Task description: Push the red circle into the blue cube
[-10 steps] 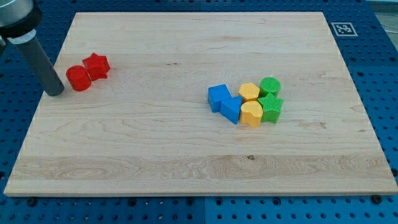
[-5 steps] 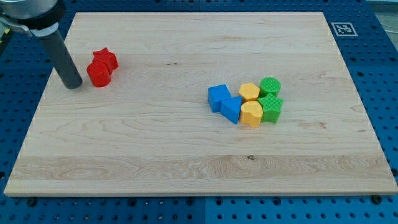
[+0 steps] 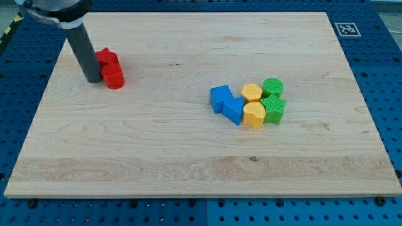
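Note:
The red circle (image 3: 114,76) lies near the board's upper left, touching a red star (image 3: 107,59) just above it. My tip (image 3: 93,79) stands right against the red circle's left side. The blue cube (image 3: 220,98) sits at the middle right of the board, far to the right of the red circle, touching a second blue block (image 3: 233,110) at its lower right.
Right of the blue blocks is a tight cluster: two yellow blocks (image 3: 252,93) (image 3: 254,115), a green cylinder (image 3: 272,86) and a green star (image 3: 274,107). The wooden board (image 3: 188,163) lies on a blue pegboard, with a marker tag (image 3: 346,29) at its upper right corner.
My tip has moved right, pushing the red circle to the right and slightly down. The red star has barely shifted. The cluster has not moved.

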Controlling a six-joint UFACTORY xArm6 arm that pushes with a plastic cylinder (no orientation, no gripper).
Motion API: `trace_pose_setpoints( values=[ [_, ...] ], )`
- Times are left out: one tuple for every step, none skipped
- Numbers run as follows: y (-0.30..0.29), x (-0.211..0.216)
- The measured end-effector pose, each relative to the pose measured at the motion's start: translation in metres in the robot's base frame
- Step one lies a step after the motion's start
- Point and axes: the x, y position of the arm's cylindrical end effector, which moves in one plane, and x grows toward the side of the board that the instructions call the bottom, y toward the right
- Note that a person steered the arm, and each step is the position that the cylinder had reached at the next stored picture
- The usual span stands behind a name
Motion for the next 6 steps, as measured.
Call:
trace_pose_setpoints(
  values=[
    [0.007, 0.0],
    [0.011, 0.0],
    [0.014, 0.001],
    [0.016, 0.001],
    [0.016, 0.001],
    [0.021, 0.001]
  ],
)
